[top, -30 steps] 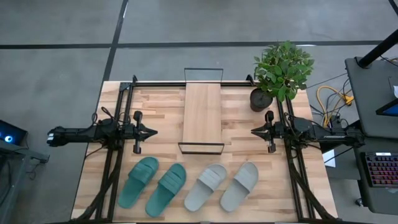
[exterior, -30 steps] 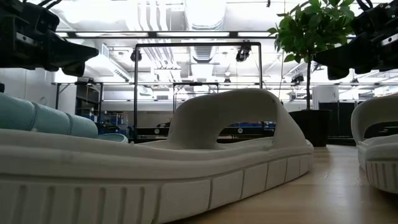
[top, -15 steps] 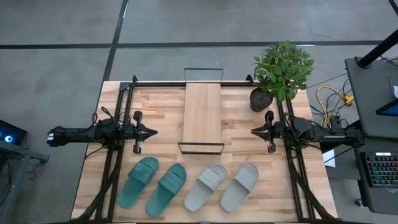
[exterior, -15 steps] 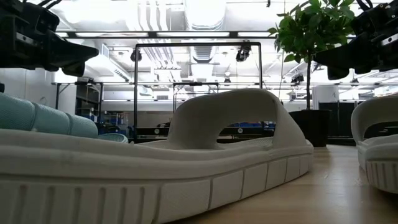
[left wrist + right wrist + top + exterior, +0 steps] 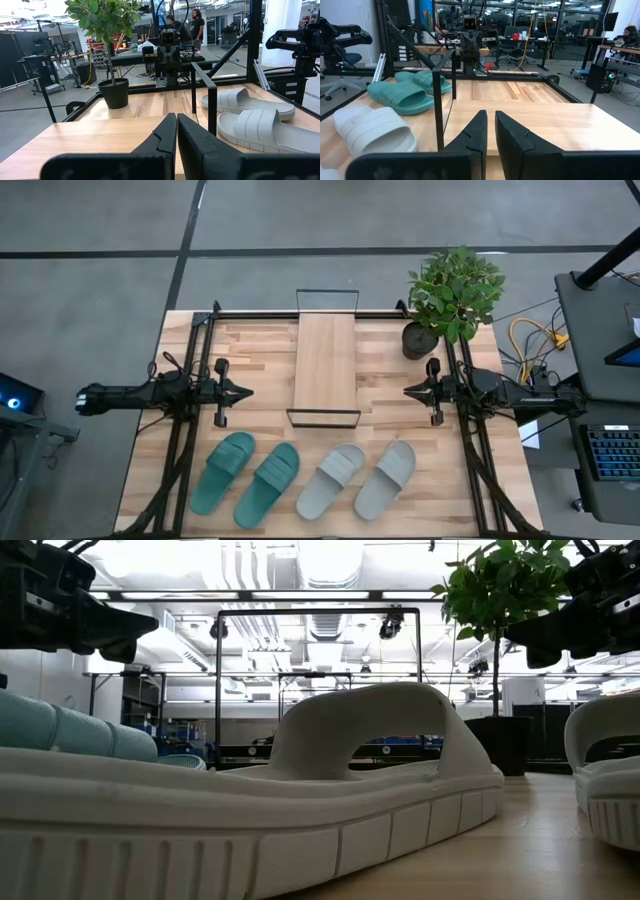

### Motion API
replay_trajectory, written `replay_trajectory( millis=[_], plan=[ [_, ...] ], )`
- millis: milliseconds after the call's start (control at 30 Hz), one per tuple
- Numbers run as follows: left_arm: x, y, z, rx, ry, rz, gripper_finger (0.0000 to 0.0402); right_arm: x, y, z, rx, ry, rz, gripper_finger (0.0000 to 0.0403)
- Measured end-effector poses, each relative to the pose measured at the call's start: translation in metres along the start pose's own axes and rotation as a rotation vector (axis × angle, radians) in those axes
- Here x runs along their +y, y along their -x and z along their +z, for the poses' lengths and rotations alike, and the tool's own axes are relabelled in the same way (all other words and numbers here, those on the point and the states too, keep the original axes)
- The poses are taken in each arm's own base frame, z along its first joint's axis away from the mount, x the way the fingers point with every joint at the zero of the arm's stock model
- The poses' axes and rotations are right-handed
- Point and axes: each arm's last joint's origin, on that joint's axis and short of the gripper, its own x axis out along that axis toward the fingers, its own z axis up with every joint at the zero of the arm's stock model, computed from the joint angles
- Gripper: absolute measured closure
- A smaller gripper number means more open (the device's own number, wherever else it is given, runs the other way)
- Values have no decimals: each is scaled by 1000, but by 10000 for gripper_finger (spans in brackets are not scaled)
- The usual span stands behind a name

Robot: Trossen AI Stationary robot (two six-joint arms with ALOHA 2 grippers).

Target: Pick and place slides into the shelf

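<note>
All four slides lie in a row along the counter's [image 5: 400, 355] near edge: teal pair [image 5: 245, 476] left, grey pair [image 5: 357, 478] right. The shelf [image 5: 326, 366] stands empty mid-counter. Nothing has changed over the last second, so the task looks unstarted. The left gripper [image 5: 243, 391] and right gripper [image 5: 410, 391] hover either side of the shelf, jaws clenched on nothing
</note>
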Motion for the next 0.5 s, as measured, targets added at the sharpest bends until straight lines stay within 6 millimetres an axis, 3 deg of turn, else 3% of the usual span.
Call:
replay_trajectory(
  millis=[500],
  plan=[
    [0, 0, 0, 0, -26, 0, 402, 0, 0, 4, -38, -46, -1, 374]
  ],
)
